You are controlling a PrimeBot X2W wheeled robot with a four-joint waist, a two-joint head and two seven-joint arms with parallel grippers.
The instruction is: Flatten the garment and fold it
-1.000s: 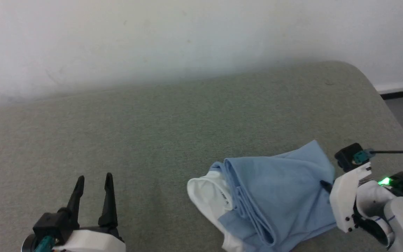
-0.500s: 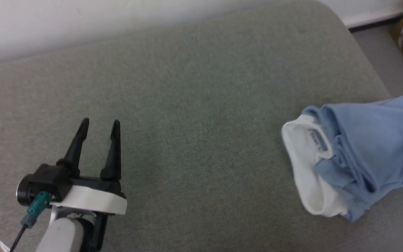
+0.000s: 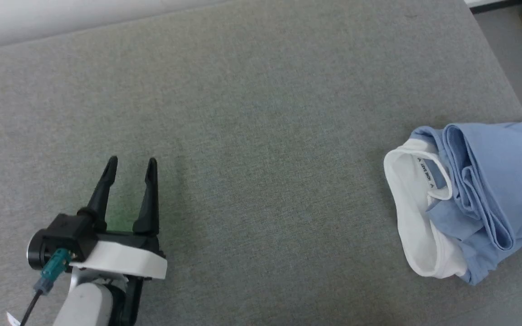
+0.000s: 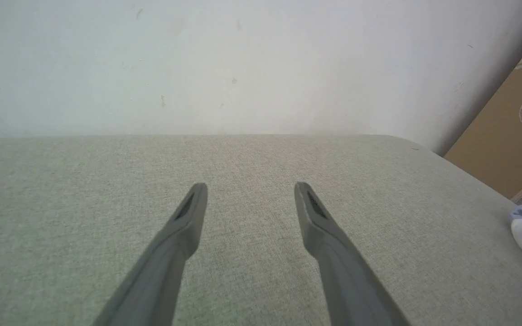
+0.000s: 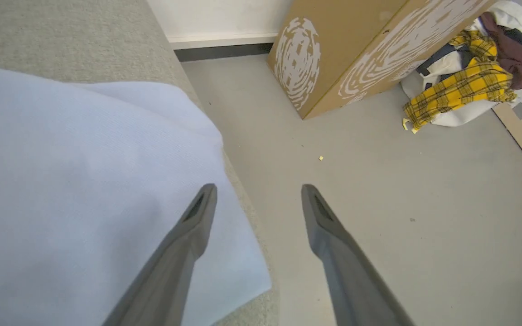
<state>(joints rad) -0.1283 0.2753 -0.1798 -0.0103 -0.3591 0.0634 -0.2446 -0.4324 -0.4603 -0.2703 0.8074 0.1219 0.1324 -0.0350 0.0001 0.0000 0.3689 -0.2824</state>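
The garment (image 3: 496, 181) lies bunched near the right edge of the tabletop (image 3: 261, 113). The left gripper (image 3: 132, 159) and the right gripper (image 5: 258, 186) are both open, empty.

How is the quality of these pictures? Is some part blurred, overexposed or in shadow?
Head view: sharp, soft even light; the left gripper casts a faint shadow on the grey surface. Left wrist view: fingers soft near the bottom edge, wall darker toward the right. Right wrist view: the garment looks washed out; the cardboard box is sharp.
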